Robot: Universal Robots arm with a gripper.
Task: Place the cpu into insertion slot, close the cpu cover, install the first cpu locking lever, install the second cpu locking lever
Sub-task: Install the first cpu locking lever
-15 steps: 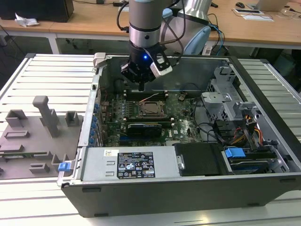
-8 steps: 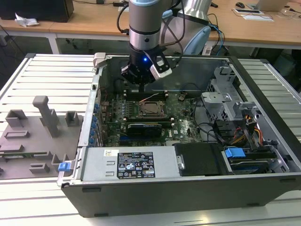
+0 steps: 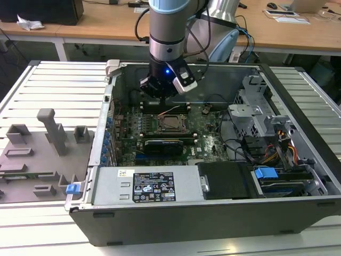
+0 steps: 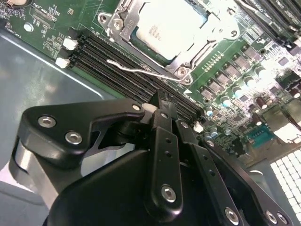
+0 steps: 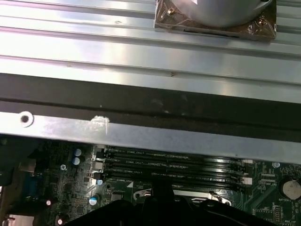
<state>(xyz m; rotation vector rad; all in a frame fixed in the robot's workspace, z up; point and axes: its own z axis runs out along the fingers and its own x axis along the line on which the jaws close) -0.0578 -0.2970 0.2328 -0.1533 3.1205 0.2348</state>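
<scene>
Sitting in the insertion slot (image 4: pixel 162 35), the cpu (image 4: pixel 167 26) looks covered, one lever (image 4: pixel 136 69) loose; gripper (image 4: pixel 162 110) jaws pinched together, empty.

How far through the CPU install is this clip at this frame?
Done: the cpu sits in the insertion slot, with the cpu cover closed over its edges. In hand: the gripper hovers over the memory slots beside the socket, holding nothing. One thin wire locking lever sticks up and out from the socket corner, not latched, so the lever steps look left to do.
</scene>
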